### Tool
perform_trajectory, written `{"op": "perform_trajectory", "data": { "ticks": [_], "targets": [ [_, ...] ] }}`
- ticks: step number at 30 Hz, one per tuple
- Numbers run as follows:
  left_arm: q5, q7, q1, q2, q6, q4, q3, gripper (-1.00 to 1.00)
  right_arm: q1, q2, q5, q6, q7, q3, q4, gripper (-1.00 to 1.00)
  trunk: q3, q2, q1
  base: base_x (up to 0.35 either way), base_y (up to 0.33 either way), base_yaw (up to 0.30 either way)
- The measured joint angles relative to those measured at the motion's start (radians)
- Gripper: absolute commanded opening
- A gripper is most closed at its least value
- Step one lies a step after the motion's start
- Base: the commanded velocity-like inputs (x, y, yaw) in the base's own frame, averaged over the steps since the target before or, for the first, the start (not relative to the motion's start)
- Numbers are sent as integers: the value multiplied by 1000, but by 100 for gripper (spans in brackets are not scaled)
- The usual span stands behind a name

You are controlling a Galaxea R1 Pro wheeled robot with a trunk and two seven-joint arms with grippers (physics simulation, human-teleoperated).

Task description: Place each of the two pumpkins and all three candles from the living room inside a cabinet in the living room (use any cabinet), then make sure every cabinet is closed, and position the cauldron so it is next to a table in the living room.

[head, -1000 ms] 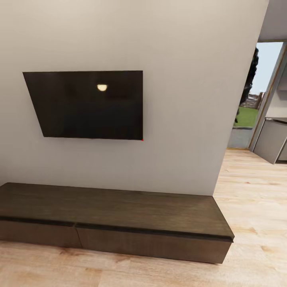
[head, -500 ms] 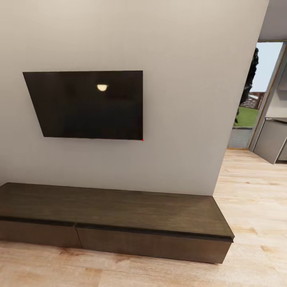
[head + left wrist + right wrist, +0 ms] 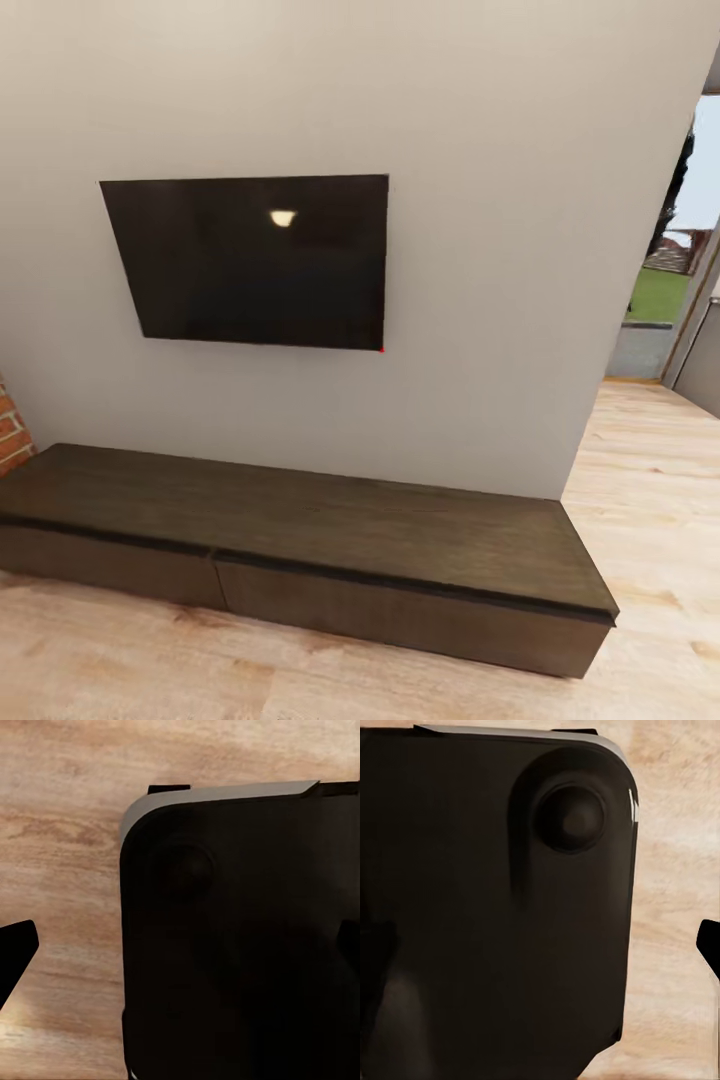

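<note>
Robot body: matte black housings, pale grey trim

A large black housing (image 3: 240,945) with rounded corners and a grey top edge carries 1 round boss; its twin (image 3: 495,900) shows 1 domed black knob (image 3: 570,817).

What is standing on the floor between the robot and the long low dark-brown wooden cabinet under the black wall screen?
Nothing visible. In the head view, bare light wooden floor runs right up to the long low dark-brown wooden cabinet, whose drawer fronts sit shut. Its top is bare too, below the black wall screen.
</note>
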Motion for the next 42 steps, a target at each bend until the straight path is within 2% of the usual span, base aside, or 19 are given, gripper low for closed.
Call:
{"op": "perform_trajectory", "data": {
  "ticks": [11, 18, 26, 33, 42],
  "targets": [
    [-1, 0, 0, -1, -11, 0, -1, 100, 0, 16, 8, 0, 0, 4, 0, 100, -7, 0, 0, 193, 24, 260],
    [-2, 0, 0, -1, -14, 0, -1, 100, 0, 38, 13, 0, 0, 9, 0, 100, -10, 0, 0, 97, -56, 279],
    [-1, 0, 0, -1, -53, 0, -1, 100, 0, 44, 14, 0, 0, 10, -1, 100, -14, 0, 0, 9, -6, 284],
    [0, 0, 0, -1, -58, 0, -1, 100, 0, 54, 14, 0, 0, 12, -8, 100, -17, 0, 0, 1, -1, 284],
    [0, 0, 0, -1, -59, 0, 0, 100, 0, 52, 14, -1, 0, 12, -17, 100, -22, 0, 0, 0, 0, 283]
  ]
}}
